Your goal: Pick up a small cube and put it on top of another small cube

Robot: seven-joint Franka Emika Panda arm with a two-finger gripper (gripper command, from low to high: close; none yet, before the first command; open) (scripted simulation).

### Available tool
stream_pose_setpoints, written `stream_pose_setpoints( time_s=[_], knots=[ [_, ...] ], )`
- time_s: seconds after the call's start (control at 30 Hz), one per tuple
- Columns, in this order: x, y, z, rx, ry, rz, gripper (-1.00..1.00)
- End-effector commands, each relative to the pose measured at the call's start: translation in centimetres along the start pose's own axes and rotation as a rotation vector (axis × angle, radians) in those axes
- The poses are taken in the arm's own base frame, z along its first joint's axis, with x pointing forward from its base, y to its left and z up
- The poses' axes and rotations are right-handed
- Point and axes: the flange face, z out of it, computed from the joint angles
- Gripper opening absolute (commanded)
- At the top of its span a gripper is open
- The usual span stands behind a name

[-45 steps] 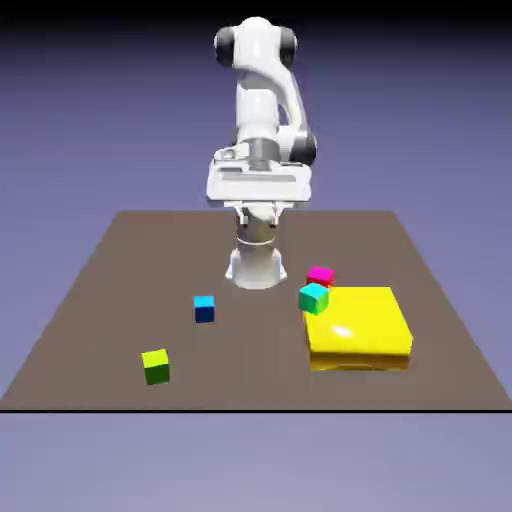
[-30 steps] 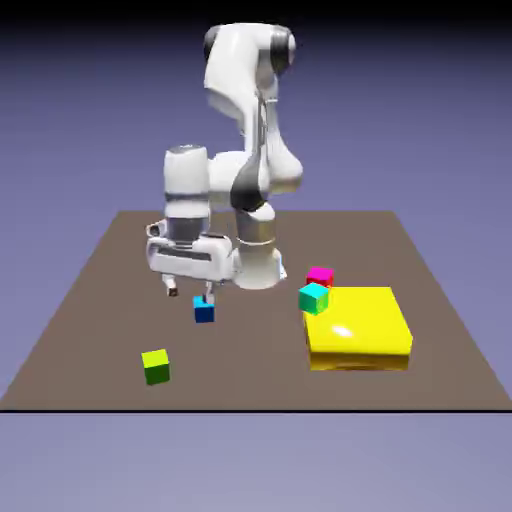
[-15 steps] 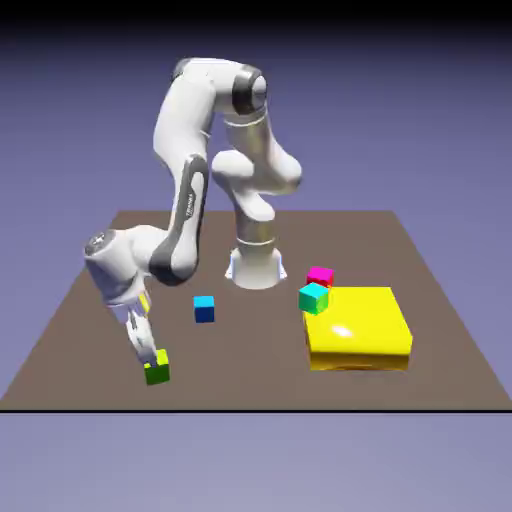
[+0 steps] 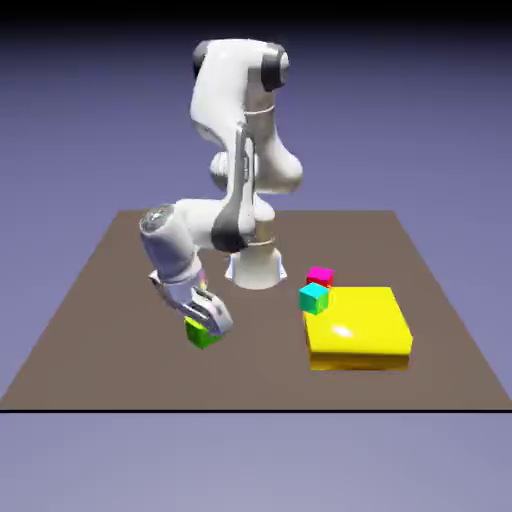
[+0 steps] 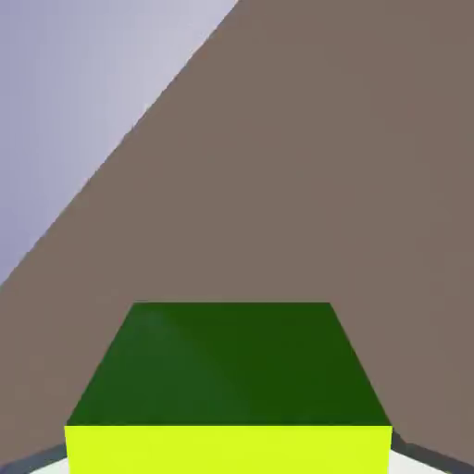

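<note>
One small lime-green cube with darker green sides (image 4: pixel 202 335) is gripped in the hand (image 4: pixel 206 322), low over the brown surface (image 4: pixel 100 300), left of centre. Carry step, by my read. Next: move right, line up over the teal cube (image 4: pixel 314 297), release. No readable writing.

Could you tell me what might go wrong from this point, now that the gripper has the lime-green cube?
The gripper holds the small cube tilted, so it could land askew and slide off its target. The blue cube is not visible in the exterior view; if the arm hides it, the carried cube might knock it. The teal cube sits close beside the magenta cube and the yellow block, leaving little room for the fingers.
</note>
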Motion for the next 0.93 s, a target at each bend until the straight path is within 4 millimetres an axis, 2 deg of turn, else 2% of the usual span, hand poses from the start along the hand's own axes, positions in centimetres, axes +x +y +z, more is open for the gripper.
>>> stream_pose_setpoints(
  time_s=[0.0,0.1,0.23,0.37,0.47,0.53,0.6,0.77,0.8,0.83,0.87,0.9],
  knots=[
    [-1.7,0.3,-0.4,-0.012,0.008,-0.066,-1.00],
    [-8.8,1.1,-0.7,-0.059,0.037,-0.318,-1.00],
    [-17.2,3.8,-0.6,-0.133,0.089,-0.646,-1.00],
    [-24.0,8.0,0.0,-0.216,0.156,-0.962,-1.00],
    [-27.9,11.6,0.6,-0.286,0.216,-1.187,-1.00],
    [-29.9,14.2,1.2,-0.336,0.262,-1.330,-1.00],
    [-30.1,14.5,1.2,-0.343,0.267,-1.347,-1.00],
    [-27.9,14.7,7.3,-0.343,0.267,-1.347,-1.00],
    [-27.7,14.7,7.8,-0.343,0.267,-1.347,-1.00],
    [-27.7,14.7,7.8,-0.343,0.267,-1.347,1.00],
    [-27.7,14.7,7.8,-0.343,0.267,-1.347,1.00],
    [-28.1,14.6,6.6,-0.343,0.268,-1.347,1.00]
  ],
)
